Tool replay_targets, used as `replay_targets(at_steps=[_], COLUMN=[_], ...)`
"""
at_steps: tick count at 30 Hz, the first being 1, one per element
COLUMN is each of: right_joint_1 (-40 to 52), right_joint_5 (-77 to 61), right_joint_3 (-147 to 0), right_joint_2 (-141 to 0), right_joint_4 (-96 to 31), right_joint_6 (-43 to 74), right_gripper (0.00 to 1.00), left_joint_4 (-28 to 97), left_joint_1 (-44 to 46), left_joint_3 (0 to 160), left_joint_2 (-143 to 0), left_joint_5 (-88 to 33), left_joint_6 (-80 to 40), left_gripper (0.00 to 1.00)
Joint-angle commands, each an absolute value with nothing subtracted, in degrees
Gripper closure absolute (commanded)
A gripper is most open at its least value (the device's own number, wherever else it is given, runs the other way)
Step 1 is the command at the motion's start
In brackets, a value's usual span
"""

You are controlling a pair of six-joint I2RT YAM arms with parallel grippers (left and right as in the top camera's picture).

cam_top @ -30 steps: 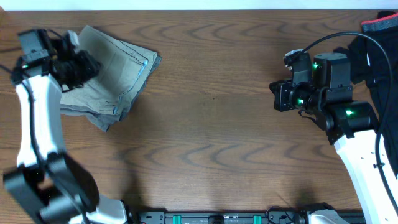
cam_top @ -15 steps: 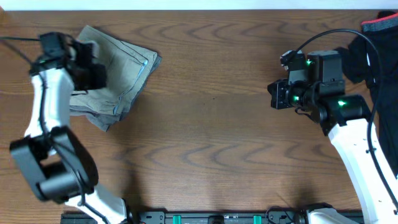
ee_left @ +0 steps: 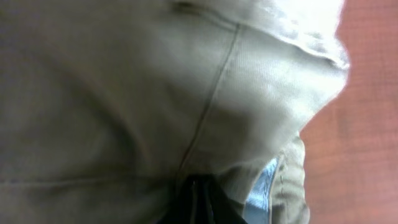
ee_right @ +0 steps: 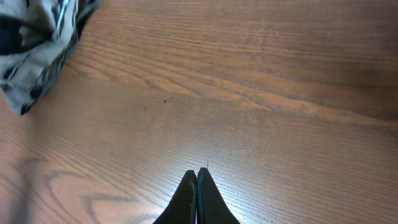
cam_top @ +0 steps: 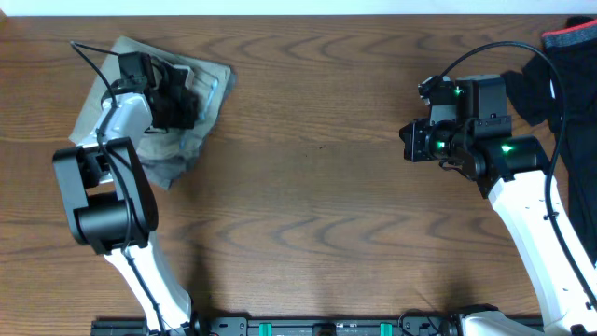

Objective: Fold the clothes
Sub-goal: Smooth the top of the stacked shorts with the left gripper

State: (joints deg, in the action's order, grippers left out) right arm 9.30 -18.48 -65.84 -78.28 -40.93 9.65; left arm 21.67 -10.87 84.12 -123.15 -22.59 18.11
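Khaki trousers (cam_top: 213, 82) lie folded in a layered bundle on the counter (cam_top: 317, 196), under and around the left fingers (ee_left: 196, 193). Those fingers are right down in the cloth, pressed tight together with a pinch of it caught between their tips. Seen from the left wrist, pale fabric fills nearly everything around them. A stitched seam runs up and away from the tips, and a strip of light-blue lining (ee_left: 264, 186) shows just to one side of them, at the garment's folded edge. Past that edge is bare wood.

The right fingers (ee_right: 197, 186) are closed flat against each other with nothing in them, hanging above open counter. The trousers are well ahead of them, far across the wood, showing only as a crumpled corner at the top of the right wrist view. Behind the right fingers, beyond that arm's wrist, a dark garment (cam_top: 578, 112) with a grey, red-edged band lies at the counter's edge, well apart from the trousers.
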Motion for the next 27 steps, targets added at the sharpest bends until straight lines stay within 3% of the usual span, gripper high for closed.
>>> replay_targets(at_steps=[1, 9, 11, 12, 14, 21, 27], right_joint_1=[9.82, 9.82, 9.82, 9.82, 9.82, 9.82, 9.82], right_joint_5=[-18.83, -18.44, -18.22, -18.17, -18.17, -18.52, -21.08], right_joint_3=[-65.82, -65.82, -65.82, -65.82, -65.82, -65.84, -65.84], right_joint_2=[-78.50, -78.50, -78.50, -78.50, -78.50, -77.67, -74.98], right_joint_4=[-40.82, -41.10, -40.93, -40.75, -39.94, -33.91, -24.82], right_joint_6=[10.26, 10.26, 10.22, 10.15, 9.98, 12.73, 9.93], right_gripper=[0.99, 0.99, 0.99, 0.99, 0.99, 0.95, 0.93], left_joint_4=[16.75, 11.29, 12.97, 14.06, 16.86, 26.04, 34.52], left_joint_1=[-11.05, -11.14, -11.18, -11.18, -11.16, -11.18, -11.18], left_joint_3=[82.83, 83.13, 83.46, 83.48, 83.48, 83.48, 83.48], left_joint_2=[-132.14, -133.58, -131.87, -130.54, -125.89, -103.02, -83.29], left_joint_5=[-18.76, -18.76, -18.76, -18.79, -18.76, -18.74, -18.26], left_joint_6=[9.26, 3.73, 3.75, 3.75, 3.75, 3.97, 4.03], left_gripper=[0.94, 0.92, 0.83, 0.71, 0.63, 0.52, 0.31])
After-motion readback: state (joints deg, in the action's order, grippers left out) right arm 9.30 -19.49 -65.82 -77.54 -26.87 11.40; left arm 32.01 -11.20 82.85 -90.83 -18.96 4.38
